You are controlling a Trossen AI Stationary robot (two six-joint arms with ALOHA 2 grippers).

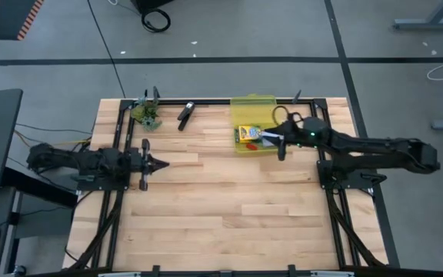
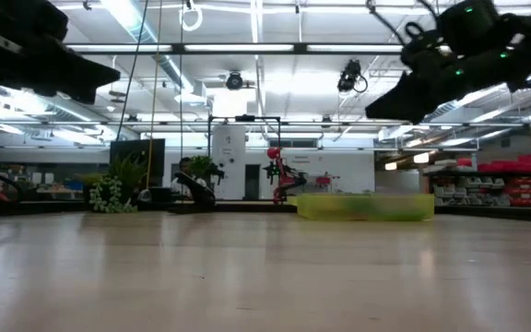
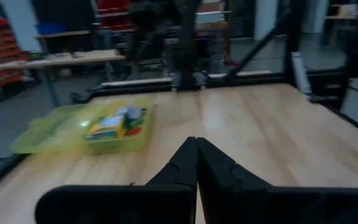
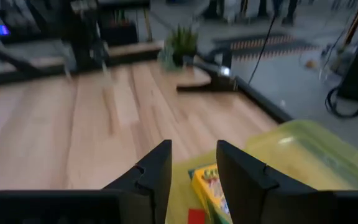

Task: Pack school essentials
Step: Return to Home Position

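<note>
A translucent yellow-green box (image 1: 242, 146) stands at the table's far right, its lid (image 1: 252, 102) folded open toward the far edge. Inside lie a yellow-green crayon box (image 1: 248, 132) (image 4: 211, 186), a small red piece (image 4: 196, 216) and other small stationery that is too small to tell apart. My right gripper (image 1: 281, 145) (image 4: 193, 165) hovers open above the box's right side, nothing between its fingers; the low view shows it high over the table (image 2: 381, 106). My left gripper (image 1: 162, 163) (image 3: 196, 155) is shut and empty at the table's left, pointing level toward the right.
A black clip-like object (image 1: 185, 114) and a small green plant (image 1: 148, 115) sit at the far edge, left of the box. Black frame rails (image 1: 206, 101) run around the table. Bare wood (image 1: 221, 208) stretches across the middle and near side.
</note>
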